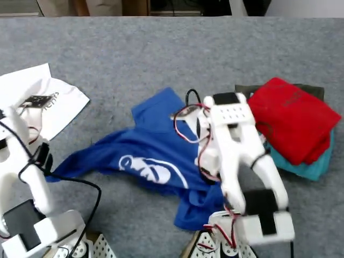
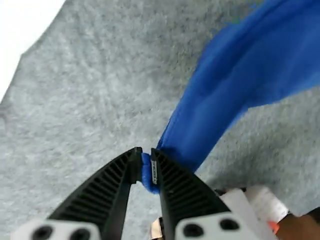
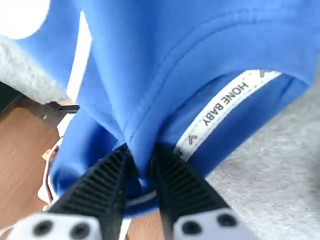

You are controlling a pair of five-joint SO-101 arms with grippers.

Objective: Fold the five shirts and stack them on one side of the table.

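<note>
A blue shirt (image 1: 156,156) with a white print lies spread and rumpled across the middle of the grey table (image 1: 161,59). My left gripper (image 2: 146,170) is shut on its bottom hem at the left side of the table. My right gripper (image 3: 141,172) is shut on the shirt's collar edge (image 3: 165,125), beside the neck label (image 3: 225,107), near the table's front. At the right lies a pile of folded shirts: a red one (image 1: 293,118) on top, a teal one (image 1: 309,166) below, a dark one (image 1: 309,88) under them. A white shirt (image 1: 40,97) lies at the left edge.
The right arm's white body (image 1: 236,145) stands over the blue shirt's right part. Black cables (image 1: 80,185) trail across the front left. The far strip of the table is bare grey felt. The table's front edge and wooden floor (image 3: 20,165) show in the right wrist view.
</note>
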